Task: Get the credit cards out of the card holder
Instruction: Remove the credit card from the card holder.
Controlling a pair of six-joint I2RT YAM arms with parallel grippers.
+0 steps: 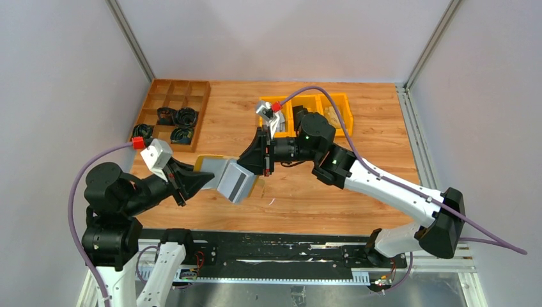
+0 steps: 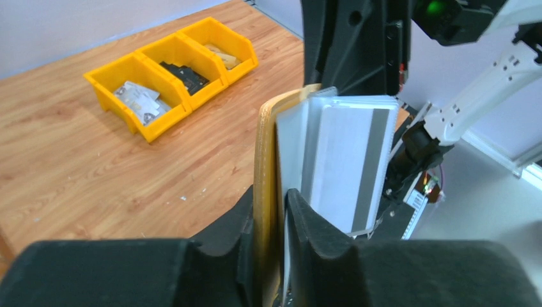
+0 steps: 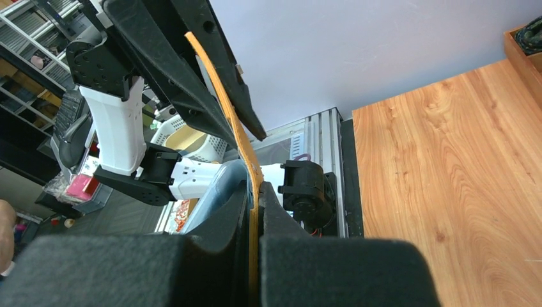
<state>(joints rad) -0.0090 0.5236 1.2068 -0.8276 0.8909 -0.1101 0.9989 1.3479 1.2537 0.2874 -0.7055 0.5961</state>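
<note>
**Top view.** Left gripper is clamped on the mustard cover of the card holder. Right gripper is closed on the opposite edge. The holder hangs spread open in the air between them, above the table, with the grey credit cards seated in its inner sleeves.

**Left wrist view.** The fingers pinch the cover's edge. The cards stand in their pockets, their tops exposed. Yellow bins lie side by side; the pale contents of one cannot be identified.

**Right wrist view.** The jaws are closed on the thin leather flap; no card is visible here.

**Progress.** The holder is lifted and opened, but no card appears withdrawn. Extraction of every card seemingly remains, and it would probably require one gripper to release the cover first.
</note>
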